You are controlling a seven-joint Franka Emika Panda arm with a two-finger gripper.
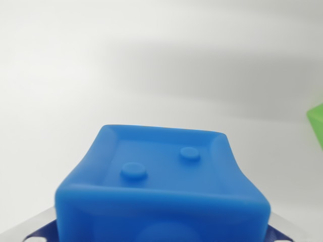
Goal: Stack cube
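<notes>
A blue cube (161,186) fills the lower middle of the wrist view, very close to the camera. Its upper face is recessed and carries two round studs. Its side walls bow inward. My gripper (161,234) is shut on it: pale fingertips (35,227) show at the bottom corners, pressed against the cube's left and right sides. A green cube (317,123) is cut off at the wrist view's right edge, apart from the blue one and farther away. Only a corner of it shows.
A plain white table surface (101,65) lies behind the cube. A soft grey shadow band crosses its upper right part.
</notes>
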